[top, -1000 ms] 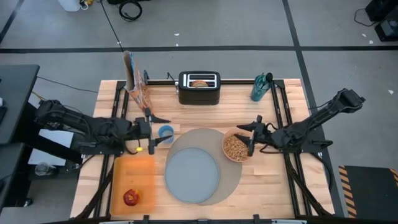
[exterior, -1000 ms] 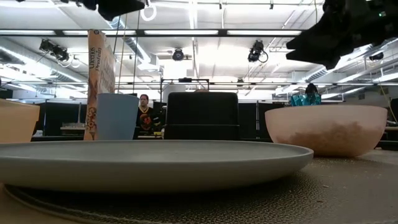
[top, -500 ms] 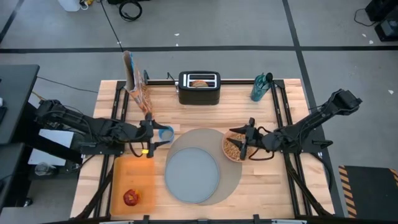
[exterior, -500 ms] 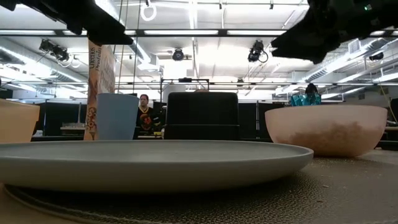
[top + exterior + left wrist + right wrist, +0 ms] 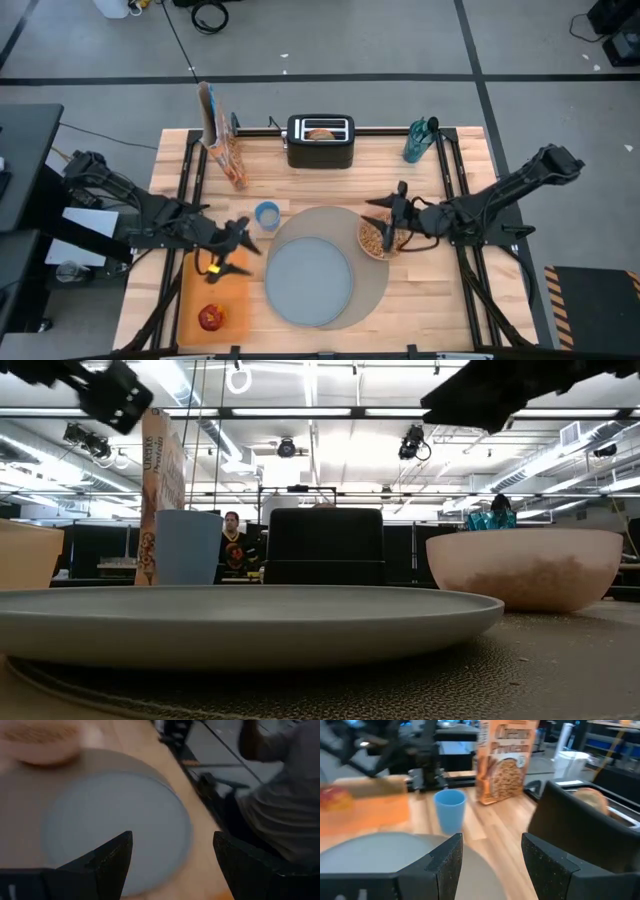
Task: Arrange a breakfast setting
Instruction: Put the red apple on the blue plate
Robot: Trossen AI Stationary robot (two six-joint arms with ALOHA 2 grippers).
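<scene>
Breakfast setting, listed for you item by item.

Large round grey mat (image 5: 368,285): woven-looking and matte, it is lying flat at the middle of the wooden table (image 5: 440,300).

Blue-grey plate (image 5: 308,282): smooth, shallow and round, it is resting on the mat's left part.

Translucent pink bowl (image 5: 372,247): rounded, with brown cereal in it, it is sitting on the mat's right edge. Your right gripper (image 5: 396,205) is hovering over its far rim with fingers (image 5: 547,865) parted a moderate way; you are holding nothing there.

Black toaster (image 5: 320,141): boxy, it is standing at the table's far edge with the bagel (image 5: 320,133), a round browned bread, sitting in its slot.

Cereal box (image 5: 214,128): cardboard, it is standing upright left of the toaster.

Orange rectangular tray (image 5: 190,305): smooth with raised sides, it is lying at the near left. Your left gripper (image 5: 238,248) is hanging over its far right corner, fingers (image 5: 107,862) spread wide, empty and touching nothing.

Red apple (image 5: 210,318): glossy and round, it is sitting on the tray's near end.

Small blue cup (image 5: 267,215): a plain cylinder, it is standing upright on bare wood just beyond the plate, apart from your left gripper.
</scene>
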